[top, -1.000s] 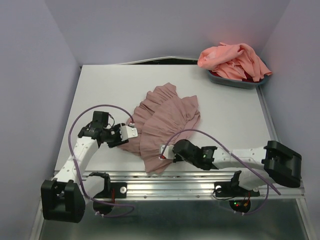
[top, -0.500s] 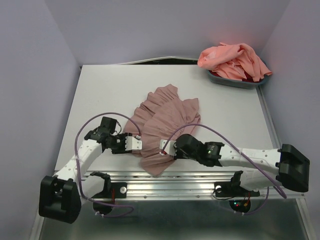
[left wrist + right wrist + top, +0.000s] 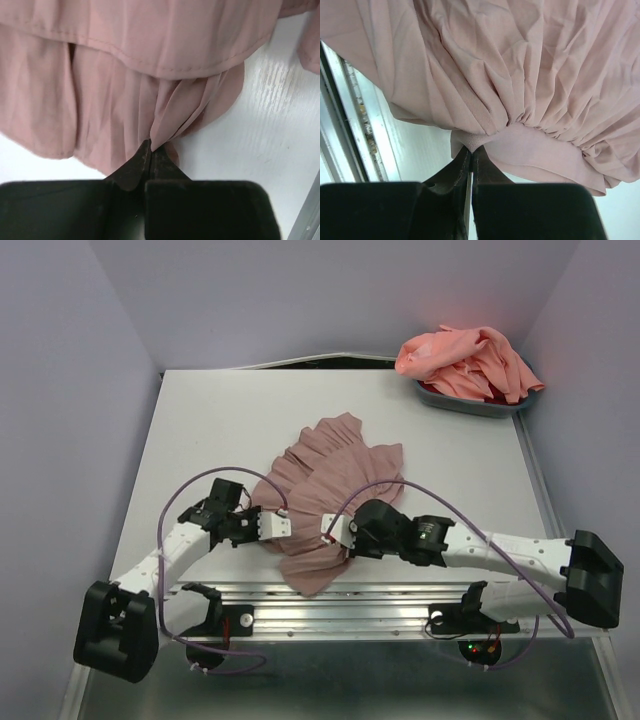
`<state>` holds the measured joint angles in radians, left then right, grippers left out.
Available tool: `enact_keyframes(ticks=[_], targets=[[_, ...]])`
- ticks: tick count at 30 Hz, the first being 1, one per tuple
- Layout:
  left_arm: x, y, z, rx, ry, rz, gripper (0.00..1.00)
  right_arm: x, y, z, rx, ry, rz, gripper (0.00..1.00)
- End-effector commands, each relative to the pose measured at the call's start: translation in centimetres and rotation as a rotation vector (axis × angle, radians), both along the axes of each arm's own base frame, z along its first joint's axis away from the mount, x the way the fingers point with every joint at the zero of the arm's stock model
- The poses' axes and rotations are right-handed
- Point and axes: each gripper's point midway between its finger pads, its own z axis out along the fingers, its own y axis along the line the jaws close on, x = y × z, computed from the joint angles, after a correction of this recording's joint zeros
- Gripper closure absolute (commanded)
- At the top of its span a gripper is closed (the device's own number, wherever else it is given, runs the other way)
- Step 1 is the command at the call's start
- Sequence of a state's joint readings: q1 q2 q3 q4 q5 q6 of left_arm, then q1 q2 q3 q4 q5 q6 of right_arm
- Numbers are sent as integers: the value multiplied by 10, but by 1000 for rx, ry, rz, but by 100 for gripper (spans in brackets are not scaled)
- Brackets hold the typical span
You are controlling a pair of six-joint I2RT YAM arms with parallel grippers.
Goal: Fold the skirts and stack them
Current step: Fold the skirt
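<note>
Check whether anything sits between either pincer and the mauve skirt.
Nothing visible: the left pincer and the right pincer are each shut directly on the mauve skirt near its front edge. The coral skirt sits apart in the bin at the far right corner.

1. You are working in a robot lab test cell, not in a home.
2. Plain lavender walls enclose one white table.
3. Two robot arms are bolted to an aluminium rail.
</note>
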<state>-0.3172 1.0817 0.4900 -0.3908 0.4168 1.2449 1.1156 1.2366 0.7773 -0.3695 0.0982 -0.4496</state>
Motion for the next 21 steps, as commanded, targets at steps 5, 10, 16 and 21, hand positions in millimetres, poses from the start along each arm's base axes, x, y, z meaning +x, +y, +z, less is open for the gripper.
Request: enact_keyframes(ticks=[5, 10, 16, 21], targets=[[5, 0, 79, -129, -163, 91, 100, -32, 14, 36, 130, 161, 80, 99], [13, 0, 117, -189, -209, 190, 100, -50, 14, 43, 159, 287, 120, 99], [41, -11, 160, -287, -278, 250, 100, -43, 11, 54, 236, 429, 50, 99], [76, -29, 186, -363, -277, 273, 100, -9, -8, 59, 320, 544, -68, 99]])
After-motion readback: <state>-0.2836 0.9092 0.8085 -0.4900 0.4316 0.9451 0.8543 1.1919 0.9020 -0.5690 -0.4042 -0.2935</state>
